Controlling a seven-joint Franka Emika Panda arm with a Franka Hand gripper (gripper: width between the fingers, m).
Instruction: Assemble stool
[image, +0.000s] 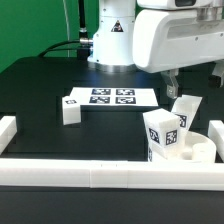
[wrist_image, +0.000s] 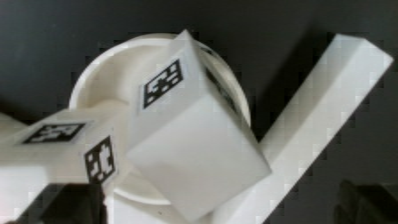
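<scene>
Work area: a black tabletop (image: 50, 75) in front of a green backdrop, bounded by a white edge bar (image: 110, 176).

1. Gripper (image: 177, 92): positioned at 3 o'clock in the exterior view. It reads as open just above the tilted leg (image: 184, 112). In the wrist view that leg fills the centre of the picture.
2. Tilted leg: leaning on the far rim of the seat (image: 198, 153) and not seated.
3. Seat: lies flat at 4 o'clock, near the edge bar.
4. Upright leg (image: 163, 135): stands on the seat at its 9 o'clock side.
5. Loose leg (image: 70, 108): lies well apart at 9 o'clock, just beside the marker board (image: 110, 97).

Step in hand, as judged: fitting the second leg. The next move calls for grasping the tilted leg, bringing it upright, aligning it over its mounting point, then lowering it. The mounting point itself is not visible.
</scene>
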